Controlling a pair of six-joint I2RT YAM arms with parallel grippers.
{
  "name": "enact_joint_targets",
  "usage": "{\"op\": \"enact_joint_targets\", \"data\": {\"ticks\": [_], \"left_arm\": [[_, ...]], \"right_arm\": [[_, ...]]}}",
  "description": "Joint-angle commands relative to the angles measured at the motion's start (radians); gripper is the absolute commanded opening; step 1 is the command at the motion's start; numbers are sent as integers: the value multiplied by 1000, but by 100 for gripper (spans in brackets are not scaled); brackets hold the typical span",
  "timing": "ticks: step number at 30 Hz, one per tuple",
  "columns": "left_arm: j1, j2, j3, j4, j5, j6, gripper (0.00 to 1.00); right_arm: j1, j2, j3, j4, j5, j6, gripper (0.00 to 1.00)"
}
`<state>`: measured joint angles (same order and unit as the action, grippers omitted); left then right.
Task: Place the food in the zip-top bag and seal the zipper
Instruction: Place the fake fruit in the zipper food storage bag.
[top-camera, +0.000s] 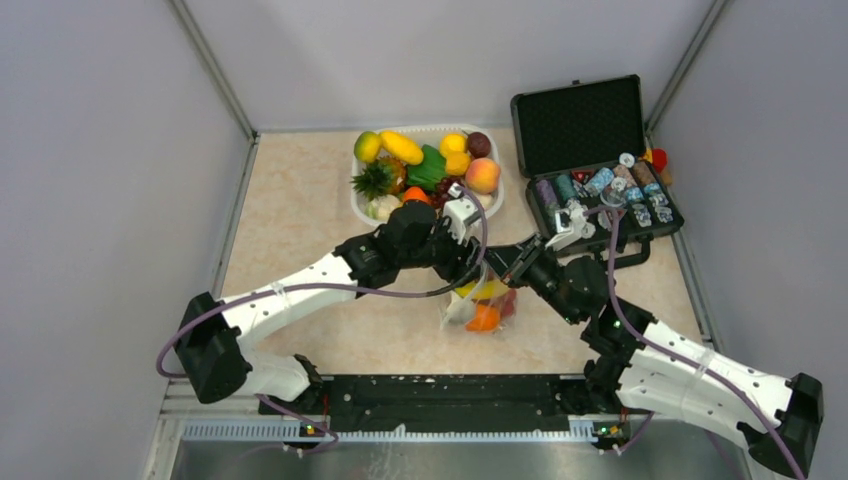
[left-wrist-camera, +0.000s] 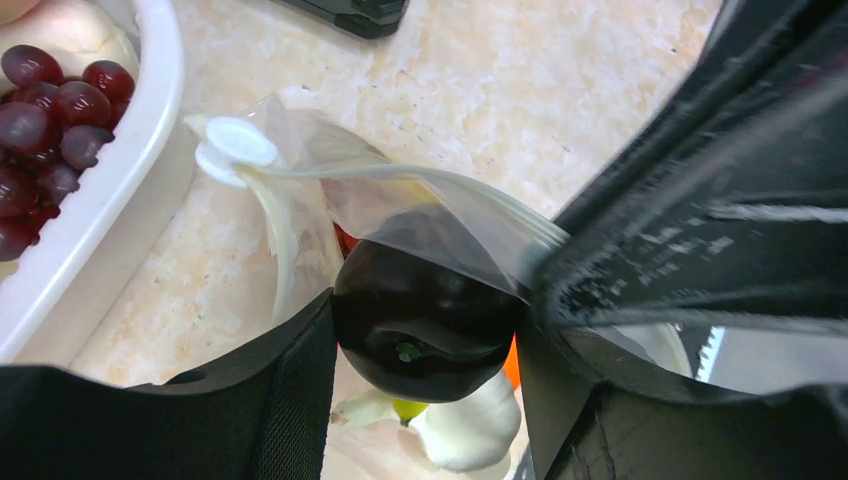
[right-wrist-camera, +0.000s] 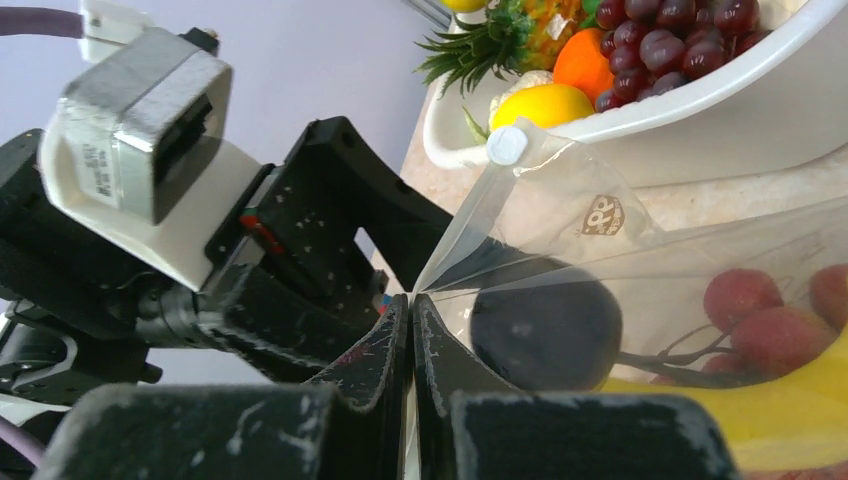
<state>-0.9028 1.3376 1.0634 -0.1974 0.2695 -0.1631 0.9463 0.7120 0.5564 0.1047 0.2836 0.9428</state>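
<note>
"Right wrist view first: is there any writing you can read?"

"I see a small gold-brown badge (right-wrist-camera: 603, 215) printed on the zip-top bag (right-wrist-camera: 545, 215), but its letters are too small for me to read. A grey camera on the left arm has a printed label, and that is illegible too."

"And the grippers?"

"My right gripper (right-wrist-camera: 410, 305) is pinched closed on the bag's edge, with film trapped between the fingers. My left gripper (left-wrist-camera: 428, 300) clamps a dark round fruit (left-wrist-camera: 420, 345) between its two fingers at the bag's mouth."

"Is that fruit inside?"

"I cannot tell. On the left wrist view, film drapes over the fruit's far side. The zipper (left-wrist-camera: 400, 180) splits into two strips from a round white tab (left-wrist-camera: 238, 142), so the mouth is open. Through the film on the right wrist view I make out red fruits (right-wrist-camera: 740, 300) and a yellow banana (right-wrist-camera: 790, 410), which is cut off by the frame."

"Where does the bag lie?"

"On the top external view it sits on the table (top-camera: 290, 240) between my two arms, just near of the white tub (top-camera: 356, 200) of fruit. Both wrists hide its far part. A black case (top-camera: 580, 125) stands open to the right, and its small contents are too blurred for me to name."
</note>
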Motion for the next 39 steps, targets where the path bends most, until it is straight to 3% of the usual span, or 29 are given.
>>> {"op": "enact_joint_targets", "data": {"ticks": [1,6,9,16,27,33,35,39], "left_arm": [[-15,24,3,122,-97,-16,59],[-21,23,-23,177,-148,-32,64],[-21,23,-34,190,-122,-37,72],[-21,10,-40,228,-51,-53,77],[-21,-9,-5,107,-2,4,68],[-21,-53,16,54,-40,45,65],[-21,-77,15,47,-47,50,65],[-21,-154,-6,87,-9,74,67]], "right_arm": [[7,-31,17,72,2,-2,0],[7,-40,13,63,13,3,0],[6,-52,6,50,35,14,0],[7,-103,-26,3,98,59,0],[6,-121,-29,-45,126,80,0],[7,-165,-48,194,-42,-89,0],[7,-181,-46,156,-1,-92,0],[6,-225,-14,-127,220,29,0]]}}
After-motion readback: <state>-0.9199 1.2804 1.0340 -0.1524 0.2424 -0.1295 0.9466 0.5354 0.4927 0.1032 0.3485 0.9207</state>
